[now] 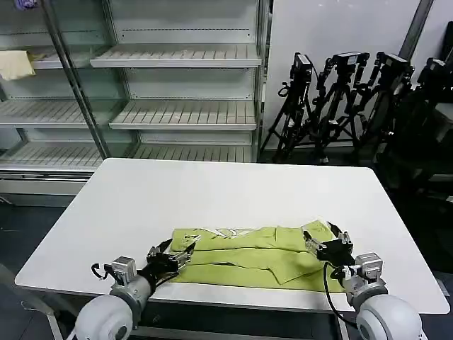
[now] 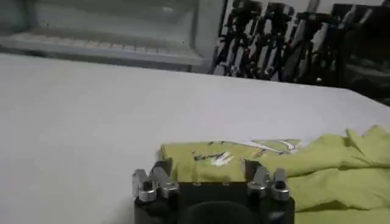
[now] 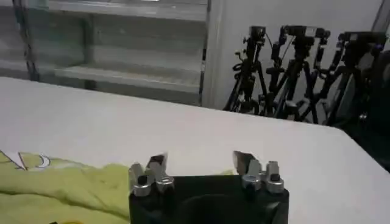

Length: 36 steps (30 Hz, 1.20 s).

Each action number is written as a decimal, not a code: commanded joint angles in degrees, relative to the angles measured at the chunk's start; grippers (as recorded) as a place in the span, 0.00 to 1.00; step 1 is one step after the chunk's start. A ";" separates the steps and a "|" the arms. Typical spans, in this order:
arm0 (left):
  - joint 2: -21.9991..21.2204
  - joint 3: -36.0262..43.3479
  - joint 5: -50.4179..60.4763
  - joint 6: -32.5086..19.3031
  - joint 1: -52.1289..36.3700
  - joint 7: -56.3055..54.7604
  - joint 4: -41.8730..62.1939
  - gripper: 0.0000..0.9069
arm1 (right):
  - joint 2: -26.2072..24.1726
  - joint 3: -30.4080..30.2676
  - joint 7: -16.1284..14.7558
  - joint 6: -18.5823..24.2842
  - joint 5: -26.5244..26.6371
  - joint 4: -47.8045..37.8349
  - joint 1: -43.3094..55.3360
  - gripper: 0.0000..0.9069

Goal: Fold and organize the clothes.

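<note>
T-shirt (image 1: 258, 256) laid as folded band along near edge of white surface (image 1: 233, 195). Left gripper (image 1: 172, 256) set at its left end, right gripper (image 1: 327, 244) at right end; both jaws spread wide, nothing held. Risk judged: uneven pinch (single layer caught) unravels fold. Shelves (image 1: 180, 113) behind: pale cloth (image 1: 14, 64) and purple item seen.

No readable text, labels, brands or numbers anywhere. The lime yellow-green soft cloth T-shirt (image 1: 248, 255) on the white surface (image 1: 212, 191) has a pale white marking (image 1: 223, 232) near its collar end, also seen in the left wrist view (image 2: 268, 145), but too small to read.
</note>
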 commanded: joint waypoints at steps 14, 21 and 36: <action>-2.24 6.06 -4.09 -0.11 0.09 -15.54 0.56 0.02 | 0.85 0.54 -0.55 0.08 -2.38 3.47 -2.16 1.00; -2.09 6.16 -0.28 -0.08 0.04 -13.06 1.21 0.01 | 0.79 0.85 -0.60 0.17 -2.59 3.43 -2.39 1.00; 11.15 -22.90 8.76 0.13 4.88 6.45 5.22 0.01 | 1.38 1.88 -1.05 1.19 -3.78 2.75 -3.77 1.00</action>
